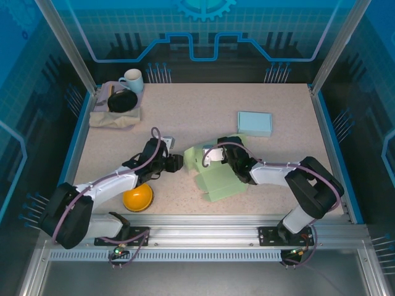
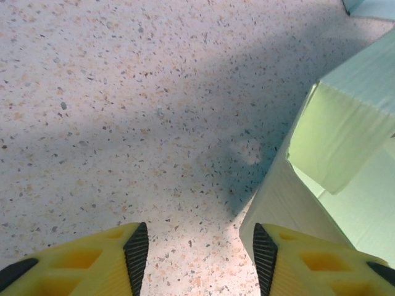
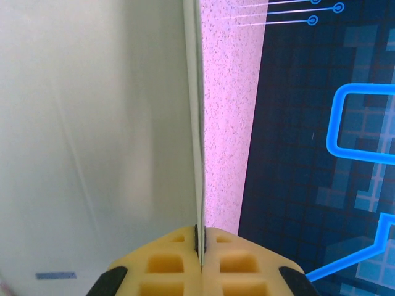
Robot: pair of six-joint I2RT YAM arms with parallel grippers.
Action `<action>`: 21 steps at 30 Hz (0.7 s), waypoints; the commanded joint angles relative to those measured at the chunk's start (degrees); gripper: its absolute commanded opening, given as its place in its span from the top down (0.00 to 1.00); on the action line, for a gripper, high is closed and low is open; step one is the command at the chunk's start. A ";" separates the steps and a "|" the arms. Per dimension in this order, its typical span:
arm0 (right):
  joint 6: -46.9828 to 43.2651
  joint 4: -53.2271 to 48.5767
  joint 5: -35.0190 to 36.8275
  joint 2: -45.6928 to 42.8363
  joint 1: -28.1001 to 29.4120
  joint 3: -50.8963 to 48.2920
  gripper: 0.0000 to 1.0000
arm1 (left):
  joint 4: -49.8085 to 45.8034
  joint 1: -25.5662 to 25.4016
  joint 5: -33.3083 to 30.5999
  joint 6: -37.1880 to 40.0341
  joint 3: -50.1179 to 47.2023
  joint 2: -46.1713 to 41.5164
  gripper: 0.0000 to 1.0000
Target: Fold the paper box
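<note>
Right now the half-folded pale green paper box [image 1: 222, 182] lies mid-table between my two arms. My right gripper [image 3: 200, 237] is pinched tight on one thin wall of it, the sheet's edge running straight up from between the fingers. My left gripper [image 2: 200, 246] hangs with its jaws apart over the bare speckled table [image 2: 123, 123], nothing between them, and one black pad [image 2: 264, 259] sits just beside a lower corner of the box. An orange bowl [image 1: 137, 197] rests near my left arm.
</note>
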 commanded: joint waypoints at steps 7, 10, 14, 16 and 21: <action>1.93 6.92 0.30 -0.72 -0.34 -0.73 1.00 | 1.10 -0.10 3.15 2.31 1.86 0.95 0.52; 3.46 7.65 -0.52 -1.91 -0.27 0.28 1.00 | 2.06 -0.15 4.34 2.42 2.03 1.21 0.50; 3.54 7.80 -0.76 -1.75 0.05 1.86 1.00 | 3.99 -0.15 8.22 2.43 2.50 2.06 0.50; 3.22 7.81 -0.60 -1.37 0.26 2.40 1.00 | 4.02 -0.08 8.75 2.42 3.11 2.73 0.50; 3.46 7.72 -0.44 -1.09 0.59 2.42 1.00 | 3.81 -0.15 8.32 2.86 4.13 4.22 0.50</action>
